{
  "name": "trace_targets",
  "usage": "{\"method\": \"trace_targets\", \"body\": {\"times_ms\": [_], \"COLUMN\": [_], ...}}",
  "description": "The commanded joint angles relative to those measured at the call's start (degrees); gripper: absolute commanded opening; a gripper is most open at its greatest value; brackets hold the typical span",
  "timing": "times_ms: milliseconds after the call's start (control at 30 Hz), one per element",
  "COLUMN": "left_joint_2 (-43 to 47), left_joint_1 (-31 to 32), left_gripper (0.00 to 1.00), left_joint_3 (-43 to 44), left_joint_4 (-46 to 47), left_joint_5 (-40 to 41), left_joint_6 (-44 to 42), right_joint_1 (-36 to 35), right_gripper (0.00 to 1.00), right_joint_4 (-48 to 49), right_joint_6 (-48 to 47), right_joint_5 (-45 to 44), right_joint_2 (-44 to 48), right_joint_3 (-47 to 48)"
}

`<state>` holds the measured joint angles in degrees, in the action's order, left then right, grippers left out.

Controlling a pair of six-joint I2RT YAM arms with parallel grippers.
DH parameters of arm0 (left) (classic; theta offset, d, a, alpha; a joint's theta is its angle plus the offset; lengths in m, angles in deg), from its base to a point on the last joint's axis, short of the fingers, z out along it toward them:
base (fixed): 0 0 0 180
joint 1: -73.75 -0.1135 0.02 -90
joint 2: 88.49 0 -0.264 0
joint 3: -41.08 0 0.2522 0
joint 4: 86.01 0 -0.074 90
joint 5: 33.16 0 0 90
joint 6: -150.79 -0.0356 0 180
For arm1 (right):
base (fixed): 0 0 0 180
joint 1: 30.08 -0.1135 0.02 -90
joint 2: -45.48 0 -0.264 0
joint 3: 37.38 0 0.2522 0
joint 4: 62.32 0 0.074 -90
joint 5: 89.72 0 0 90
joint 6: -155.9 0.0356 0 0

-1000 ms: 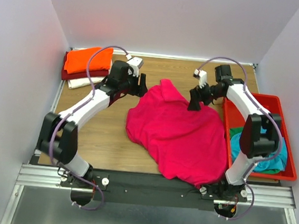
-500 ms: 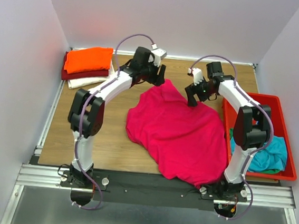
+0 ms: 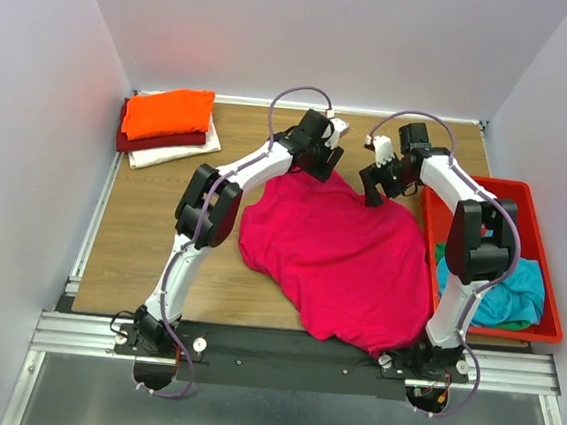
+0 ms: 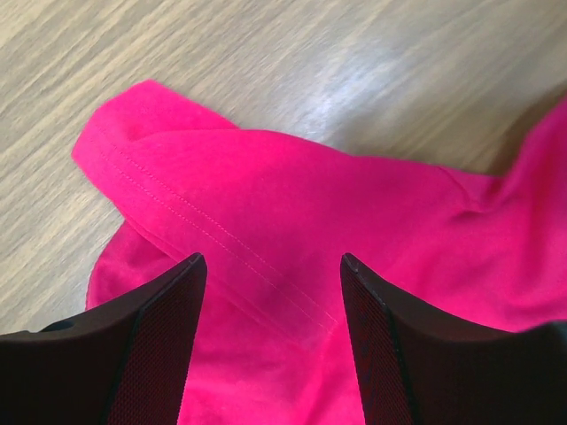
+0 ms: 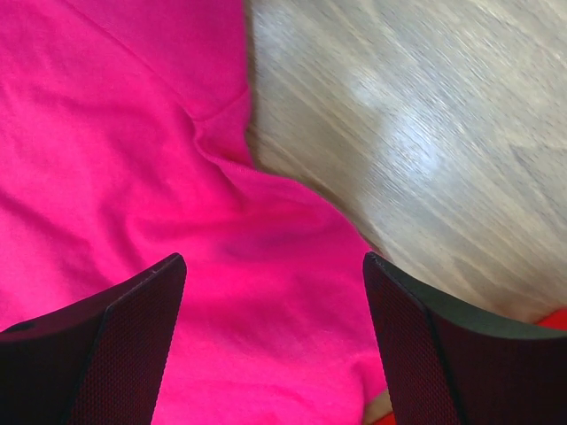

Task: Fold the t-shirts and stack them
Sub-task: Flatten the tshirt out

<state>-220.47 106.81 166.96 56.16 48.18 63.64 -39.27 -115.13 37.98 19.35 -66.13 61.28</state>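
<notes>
Left fingers (image 4: 155, 341) apart with a wide gap, nothing clamped. They hang over a stitched, folded-over edge of the pink-red t-shirt (image 3: 349, 259); contact cannot be told. Right fingers (image 5: 106, 345) also apart and empty, above the same shirt's far right edge, where cloth meets bare table (image 3: 161, 231). Shirt lies crumpled and spread mid-table, both arms at its far side. Folded stack (image 3: 166, 126) in far left corner: orange on top, dark red, then cream. Teal t-shirt (image 3: 502, 294) and green t-shirt (image 3: 446, 252) bunched in red tray (image 3: 512, 186), right side.
</notes>
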Motion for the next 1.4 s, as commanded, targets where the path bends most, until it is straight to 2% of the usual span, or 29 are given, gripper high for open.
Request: {"method": "trace_targets", "body": {"times_ms": [0,200,300,367,433,467,500,833,1133,1233,1267,1300,1333,1367], "left_joint_2": [-2.3,-3.7,-4.3,-4.9,-4.5,-3.6,-2.9,8.4,11.7,12.0,12.4,12.5,12.7,13.3], "left_joint_1": [0.4,0.5,0.4,0.1,-0.5,-1.3,-1.9,-8.8,-10.9,-12.0,-12.3,-12.6,-12.8,-12.8], "left_gripper": [0.7,0.68,0.59,0.47,0.31,0.09,0.0,0.0,0.0,0.0,0.0,0.0,0.0,0.0], "left_joint_3": [2.1,0.8,0.1,-0.8,-2.6,-3.6,-5.7,-21.0,-23.7,-24.6,-24.8,-24.8,-24.8,-24.7], "left_joint_4": [-3.1,-2.2,-1.5,-1.2,-0.3,1.0,1.7,8.7,9.5,9.9,10.1,10.1,10.3,10.5], "left_joint_5": [7.6,7.4,6.6,6.5,6.3,5.9,5.7,4.4,3.0,3.0,3.1,3.1,3.0,3.0], "left_joint_6": [0.7,1.2,1.1,1.1,1.5,1.9,2.2,2.8,3.1,3.2,3.3,3.4,3.4,3.5], "right_joint_1": [0.9,0.9,1.0,1.1,1.1,1.0,1.1,1.0,1.0,1.0,1.0,0.9,1.0,1.0], "right_gripper": [0.87,0.87,0.86,0.87,0.87,0.87,0.87,0.87,0.84,0.71,0.55,0.45,0.21,0.07], "right_joint_4": [0.2,0.2,0.4,0.4,0.5,0.4,0.4,0.2,0.3,-0.1,-0.2,-0.5,-0.7,-0.9], "right_joint_6": [0.9,0.7,0.6,0.6,0.5,0.4,0.3,-0.6,0.3,0.6,0.8,0.9,0.9,0.9], "right_joint_5": [-1.6,-2.5,-2.9,-2.9,-2.8,-2.7,-2.6,-2.9,-3.1,-1.6,-1.1,-0.7,-0.3,-0.3], "right_joint_2": [0.9,0.8,0.6,0.5,0.7,0.6,0.5,-0.1,-5.7,-6.1,-6.1,-6.2,-6.1,-5.9], "right_joint_3": [-1.2,-2.0,-2.1,-2.2,-2.4,-2.5,-2.5,-1.2,1.8,1.2,1.2,1.3,1.5,2.0]}}
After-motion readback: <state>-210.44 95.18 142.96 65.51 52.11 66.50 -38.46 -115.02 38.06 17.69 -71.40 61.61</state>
